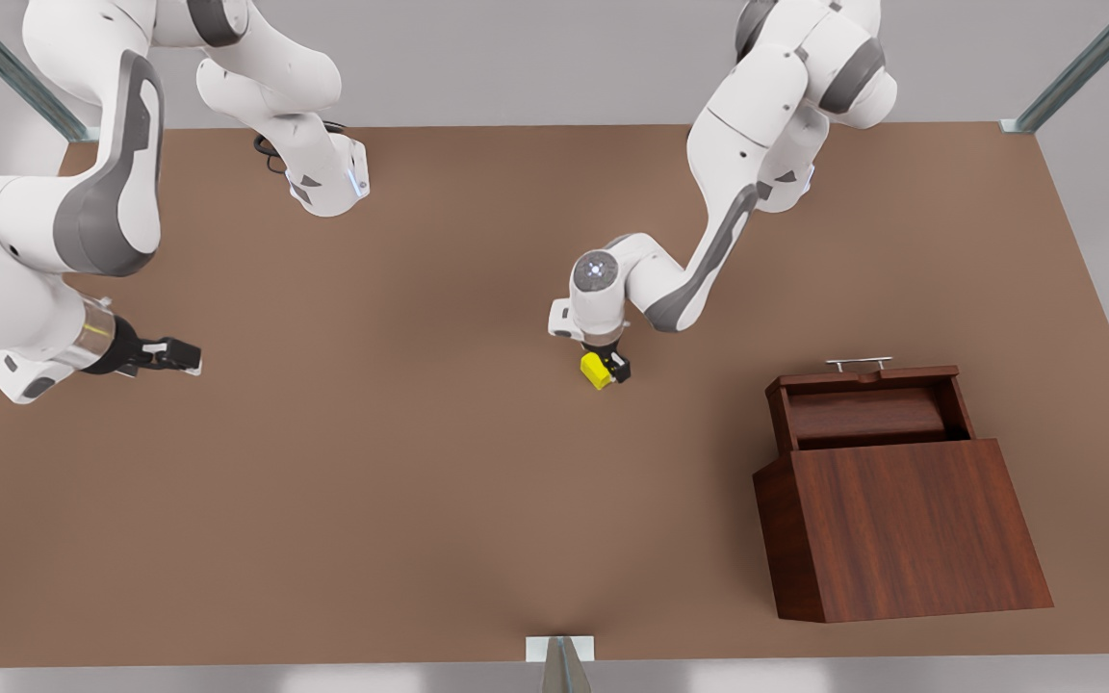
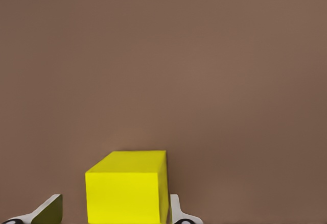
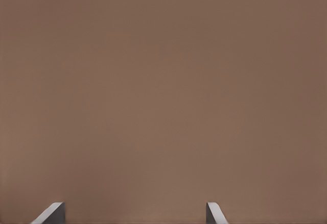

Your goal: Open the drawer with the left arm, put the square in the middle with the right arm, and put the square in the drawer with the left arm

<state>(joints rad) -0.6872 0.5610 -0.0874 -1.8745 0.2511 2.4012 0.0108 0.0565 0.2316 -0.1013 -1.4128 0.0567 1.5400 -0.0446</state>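
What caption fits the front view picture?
Left hand reaches the yellow square mid-table; drawer open, right hand waits aside.

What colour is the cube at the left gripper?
Bright yellow cube, clearest in the left wrist view.

No readable text, label, brand, number or sign appears anywhere.

A plain matte brown tabletop (image 1: 400, 500) carries the scene. On it, toward the front view's right, stands 1 dark reddish-brown wooden cabinet (image 1: 911, 529), its drawer (image 1: 867, 409) pulled open with a thin silver handle (image 1: 860, 363). Near the table's middle sits 1 small yellow square (image 1: 596, 371).
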